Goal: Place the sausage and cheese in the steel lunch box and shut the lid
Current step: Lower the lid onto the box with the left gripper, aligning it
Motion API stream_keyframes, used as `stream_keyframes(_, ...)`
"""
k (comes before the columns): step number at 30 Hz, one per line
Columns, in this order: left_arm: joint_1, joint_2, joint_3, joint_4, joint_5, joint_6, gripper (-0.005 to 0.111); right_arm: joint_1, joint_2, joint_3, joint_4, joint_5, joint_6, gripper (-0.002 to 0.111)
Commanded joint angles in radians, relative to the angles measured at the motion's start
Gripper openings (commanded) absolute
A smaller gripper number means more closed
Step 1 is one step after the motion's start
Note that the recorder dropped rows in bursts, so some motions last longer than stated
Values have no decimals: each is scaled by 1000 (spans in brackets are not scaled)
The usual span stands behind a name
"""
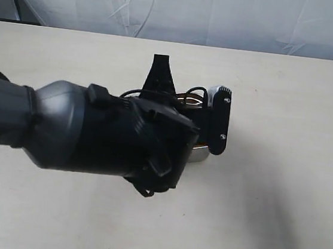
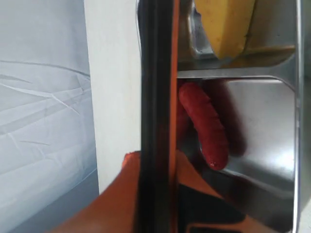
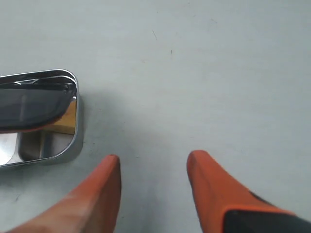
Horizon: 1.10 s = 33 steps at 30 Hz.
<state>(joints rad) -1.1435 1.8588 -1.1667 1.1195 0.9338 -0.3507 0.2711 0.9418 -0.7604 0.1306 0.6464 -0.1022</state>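
Clamping the lid (image 2: 155, 73) over the steel lunch box (image 2: 265, 121), left end effector (image 2: 158, 162) (right end effector (image 3: 154, 160) spread wide, empty).

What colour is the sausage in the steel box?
Glossy red; the sausage shows best in the left wrist view.

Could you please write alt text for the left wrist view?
The left gripper holds the lid edge-on in front of the open steel lunch box. The sausage lies in one compartment, the cheese in the other.
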Motion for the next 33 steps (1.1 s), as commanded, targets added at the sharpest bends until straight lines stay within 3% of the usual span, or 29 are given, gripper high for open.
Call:
stream_keyframes(1, -32, 32, 0, -70, -8, -12, 0, -2, -10, -3, -2, -3, 1, 45)
stream_keyframes(10, -35, 61, 0, -299, -15, -8, 0, -2, -10, -3, 9, -1, 1, 45)
stream_keyframes(12, -35, 61, 0, -340, -17, -6, 4, -2, -10, -3, 17, -1, 1, 45)
stream_keyframes(23, -35, 61, 0, -449, -17, 57, 54, -2, -10, -3, 31, 5, 1, 45)
stream_keyframes(33, -35, 61, 0, -297, 26, 10, 53, -2, -10, -3, 35, 19, 1, 45)
